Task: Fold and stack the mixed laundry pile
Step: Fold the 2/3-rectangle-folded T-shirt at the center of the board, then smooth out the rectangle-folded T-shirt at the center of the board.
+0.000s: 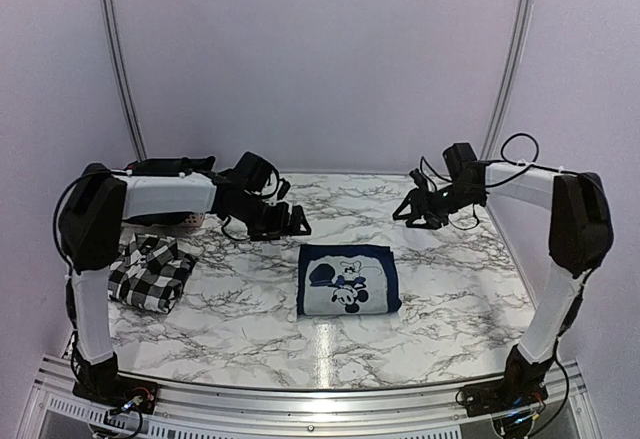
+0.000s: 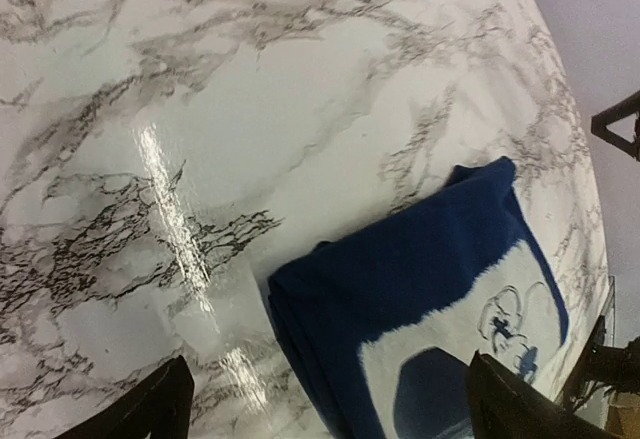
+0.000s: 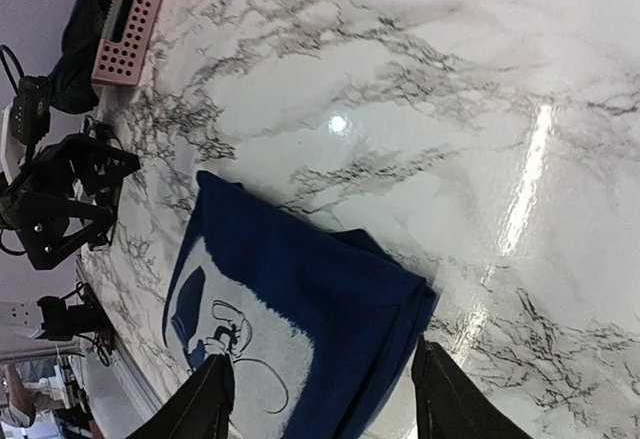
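I saw the folded navy T-shirt (image 1: 348,279) lying flat near the middle of the table (image 1: 450,289), print up. The check shirt (image 1: 150,271) sat bunched at the left edge, under the left arm and well apart from the T-shirt. The 2 arms hung raised behind the T-shirt, clear of it. The left gripper (image 2: 325,379) stood wide, with nothing between its fingers. The right gripper (image 3: 322,354) was spread less wide and also held nothing. At the far left a pink basket (image 3: 125,17) stood with dark cloth (image 3: 80,39) against it. I could not tell whether the cloth lay inside.
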Tool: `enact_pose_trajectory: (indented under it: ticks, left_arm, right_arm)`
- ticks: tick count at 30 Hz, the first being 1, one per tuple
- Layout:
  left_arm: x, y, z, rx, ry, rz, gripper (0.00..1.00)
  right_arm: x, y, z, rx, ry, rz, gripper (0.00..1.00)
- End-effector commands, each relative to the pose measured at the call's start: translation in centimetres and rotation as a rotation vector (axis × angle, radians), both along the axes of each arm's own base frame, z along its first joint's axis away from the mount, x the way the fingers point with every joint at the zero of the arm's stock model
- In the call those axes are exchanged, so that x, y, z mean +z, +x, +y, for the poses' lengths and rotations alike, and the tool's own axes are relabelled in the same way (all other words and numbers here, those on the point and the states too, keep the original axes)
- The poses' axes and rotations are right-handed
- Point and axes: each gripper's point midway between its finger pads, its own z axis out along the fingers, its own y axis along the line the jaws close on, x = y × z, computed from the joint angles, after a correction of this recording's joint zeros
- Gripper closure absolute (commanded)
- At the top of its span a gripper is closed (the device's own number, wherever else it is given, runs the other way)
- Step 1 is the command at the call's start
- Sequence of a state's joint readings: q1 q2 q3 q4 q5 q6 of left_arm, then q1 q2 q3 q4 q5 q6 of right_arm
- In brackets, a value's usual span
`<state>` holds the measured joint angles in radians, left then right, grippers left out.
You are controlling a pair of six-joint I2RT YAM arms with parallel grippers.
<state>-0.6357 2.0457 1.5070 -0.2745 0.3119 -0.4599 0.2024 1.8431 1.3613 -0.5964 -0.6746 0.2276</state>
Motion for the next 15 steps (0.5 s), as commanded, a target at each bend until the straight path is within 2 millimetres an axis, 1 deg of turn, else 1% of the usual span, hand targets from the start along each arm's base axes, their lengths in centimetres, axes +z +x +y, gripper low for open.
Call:
enact_pose_trajectory:
  ticks: [1,3,5,7,10,12,13,14,15]
  left_arm:
    - [5.9,-2.3,-0.3,-0.087,-0.083,-0.105,0.01]
    - [5.9,-4.3,-1.6,-0.16,-0.103,-0.097,0.01]
    - [5.6,-5.7,-3.1,-0.207,-0.144,-0.073,0.01]
    - [5.8,-6.2,-4.6,-0.218,-0.204,-0.054,0.01]
    - [6.6,-5.8,-7.1,-0.23,-0.334,-0.049,0.01]
    - [7.0,-5.5,-8.8,-0.246,-0.428,-0.021,0.01]
    - [6.8,-5.3,-9.6,-0.25,-0.464,0.001,0.01]
    - [5.3,-4.9,-10.3,-0.241,-0.466,0.035,0.01]
    - [4.5,-4.5,-10.8,-0.236,-0.465,0.049,0.01]
  right_arm:
    - [2.9,-2.8,-0.1,0.061,0.055,-0.051,0.43]
    - [3.8,-4.2,1.4,0.094,0.141,-0.045,0.43]
    - [4.5,-5.4,3.6,0.137,0.216,-0.031,0.44]
    - [4.7,-6.7,7.0,0.2,0.286,-0.005,0.44]
    - [4.0,-7.9,10.7,0.253,0.371,0.049,0.44]
    - [2.8,-7.9,12.2,0.264,0.409,0.085,0.44]
    - [1.9,-7.7,12.6,0.257,0.417,0.106,0.44]
    - [0.8,-7.5,12.8,0.253,0.422,0.127,0.44]
    - [-0.6,-7.3,12.7,0.24,0.415,0.158,0.45]
